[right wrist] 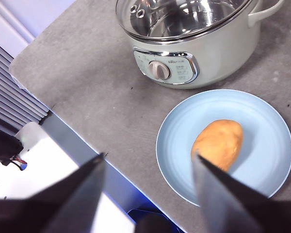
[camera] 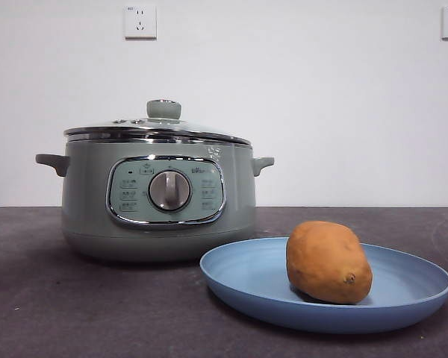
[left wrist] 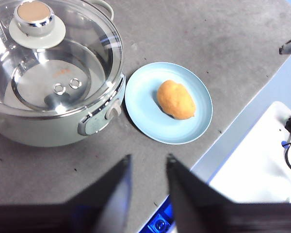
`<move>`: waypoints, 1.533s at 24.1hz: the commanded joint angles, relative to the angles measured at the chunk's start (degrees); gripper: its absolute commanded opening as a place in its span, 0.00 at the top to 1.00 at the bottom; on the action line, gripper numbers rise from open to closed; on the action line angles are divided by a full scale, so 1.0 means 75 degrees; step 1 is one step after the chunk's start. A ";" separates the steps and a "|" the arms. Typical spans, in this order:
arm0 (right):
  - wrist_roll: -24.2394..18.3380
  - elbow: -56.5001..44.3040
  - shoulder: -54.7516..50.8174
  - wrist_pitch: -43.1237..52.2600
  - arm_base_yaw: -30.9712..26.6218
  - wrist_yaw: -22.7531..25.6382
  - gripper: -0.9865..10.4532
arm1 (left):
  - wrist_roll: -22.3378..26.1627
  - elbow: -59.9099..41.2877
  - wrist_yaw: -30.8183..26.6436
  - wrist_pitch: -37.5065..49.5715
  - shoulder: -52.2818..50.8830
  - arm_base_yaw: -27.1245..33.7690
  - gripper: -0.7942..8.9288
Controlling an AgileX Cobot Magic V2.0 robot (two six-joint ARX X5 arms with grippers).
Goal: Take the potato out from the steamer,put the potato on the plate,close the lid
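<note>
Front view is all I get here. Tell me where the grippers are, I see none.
Observer: Both are raised over the table's near edge. The left gripper is open and holds nothing.
Operator: Report the right one.
Observer: The right gripper is open wide, empty, short of the plate and potato.
Operator: Confirm the lid sits square all round.
Observer: From above, the lid covers the steamer with its rim seated evenly. Through the glass the pot looks empty.
</note>
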 commanded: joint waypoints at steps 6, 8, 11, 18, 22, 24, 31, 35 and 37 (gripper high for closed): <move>0.0035 0.0012 0.0000 0.0020 0.0000 0.0035 0.91 | -0.0044 -0.0076 0.0032 0.0137 0.0009 0.0003 0.93; 0.0035 0.0012 0.0000 0.0020 0.0000 0.0035 0.91 | -0.0044 -0.0076 0.0032 0.0137 0.0009 0.0003 0.93; 0.0035 0.0012 0.0000 0.0017 0.0000 0.0035 0.91 | -0.0044 -0.0076 0.0035 0.0140 0.0009 0.0003 0.93; 0.0035 0.0012 0.0000 0.0017 0.0000 0.0035 0.91 | -0.0044 -0.0076 0.0032 0.0140 0.0009 0.0003 0.93; 0.0035 0.0012 0.0000 0.0017 0.0000 0.0035 0.91 | -0.0044 -0.0076 0.0032 0.0140 0.0009 0.0003 0.93; 0.0035 0.0012 0.0000 0.0020 0.0000 0.0035 0.91 | 0.0128 -0.0076 0.0015 0.0297 0.0006 0.0006 0.93; 0.0035 0.0012 0.0000 0.0012 0.0000 0.0038 0.91 | 0.0848 -0.0146 -0.0347 0.2334 -0.0612 0.0903 0.92; 0.0035 0.0012 0.0000 0.0012 0.0000 0.0035 0.91 | 0.0842 -0.0580 -0.0353 0.3768 -0.1326 0.1722 0.92; 0.0035 0.0012 0.0000 0.0009 0.0000 0.0035 0.91 | 0.0845 -0.1067 -0.0396 0.4549 -0.1728 0.2075 0.92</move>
